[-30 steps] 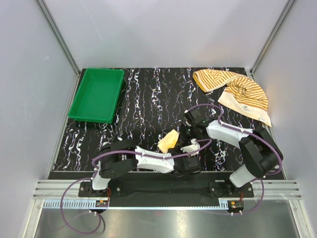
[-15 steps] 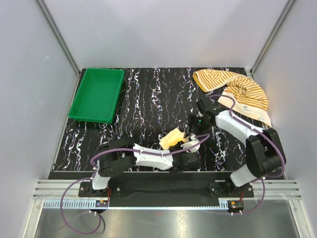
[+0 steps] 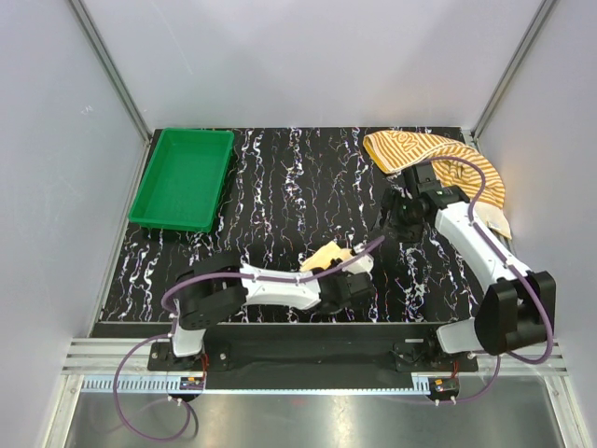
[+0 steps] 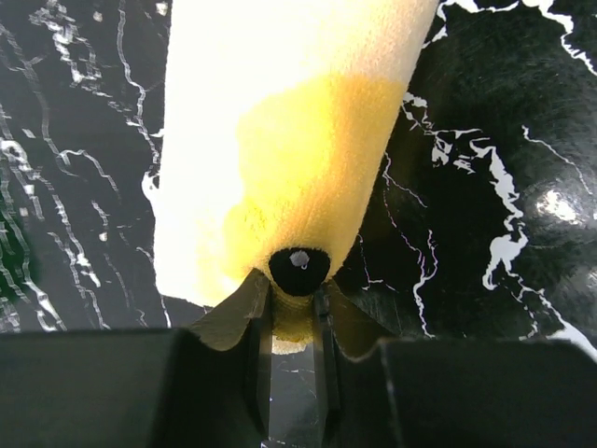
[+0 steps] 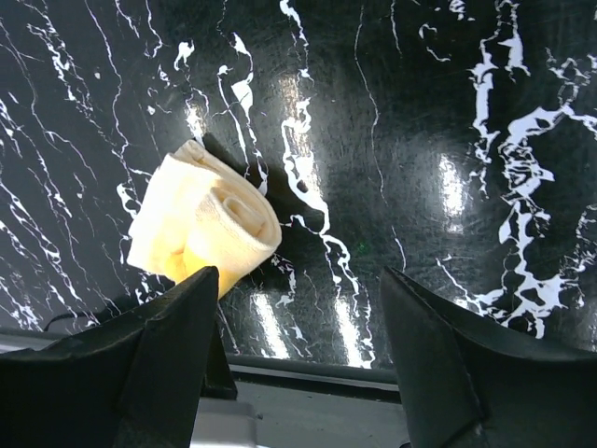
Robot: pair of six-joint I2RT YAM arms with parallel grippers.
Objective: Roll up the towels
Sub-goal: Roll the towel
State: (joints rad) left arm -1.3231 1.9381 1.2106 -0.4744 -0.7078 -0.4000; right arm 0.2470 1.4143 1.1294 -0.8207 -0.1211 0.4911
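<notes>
Left end effector [image 4: 294, 299] clamped on yellow towel [image 4: 289, 140], right end effector [image 5: 298, 275] apart near striped towel [image 3: 410, 149], green tray [image 3: 187, 177]

The black table [image 3: 298, 187], veined with white like marble, carries three things. A green tray [image 3: 187, 177] sits at its far left corner. An orange-and-cream striped towel [image 3: 401, 149] lies bunched at the far right corner. A rolled pale yellow towel [image 3: 322, 259] rests near the front edge, about midway across.
</notes>
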